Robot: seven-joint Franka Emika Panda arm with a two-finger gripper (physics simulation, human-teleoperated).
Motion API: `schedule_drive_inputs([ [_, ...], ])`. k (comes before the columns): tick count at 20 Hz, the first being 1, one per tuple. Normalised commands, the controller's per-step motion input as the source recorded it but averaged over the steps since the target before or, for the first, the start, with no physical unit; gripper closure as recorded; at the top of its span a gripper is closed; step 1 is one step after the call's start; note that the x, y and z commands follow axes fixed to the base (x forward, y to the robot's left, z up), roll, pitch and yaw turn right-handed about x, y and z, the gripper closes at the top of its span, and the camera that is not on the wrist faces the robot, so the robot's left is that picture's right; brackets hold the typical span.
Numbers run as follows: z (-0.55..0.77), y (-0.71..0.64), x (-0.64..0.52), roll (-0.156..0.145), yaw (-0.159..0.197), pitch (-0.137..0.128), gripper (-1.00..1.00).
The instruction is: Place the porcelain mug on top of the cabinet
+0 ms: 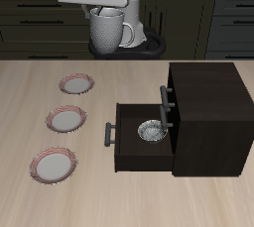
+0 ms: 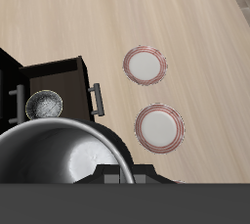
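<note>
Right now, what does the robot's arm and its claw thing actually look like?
The gripper has a wide, boxy, light grey-white body with rounded corners. Behind it a pale grey-white arm shows with darker grey parts. No cables or markings are visible, and the wrist view shows only a dark edge of it.

Light wood-grain table (image 1: 60, 206) fills most of the frame. Dark cabinetry with grey bar handles (image 1: 40, 18) spans the upper frame behind it. Lighting even.
</note>
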Motion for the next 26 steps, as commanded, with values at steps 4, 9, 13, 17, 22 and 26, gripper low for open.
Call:
schedule_drive_inputs([
  [4,0.22,0.39,0.06,0.003,0.015,-0.036,1.0],
  [9,0.02,0.41,0.2,-0.003,-0.038,0.014,1.0],
  [13,0.13,0.6,-0.02,0.048,0.008,-0.024,1.0],
  [17,0.1,0.48,0.02,0.017,-0.005,-0.018,1.0],
  [22,-0.03,0.58,-0.07,0.058,0.007,0.004,1.0],
  [26,0.1,0.54,-0.02,0.032,0.039,-0.017,1.0],
])
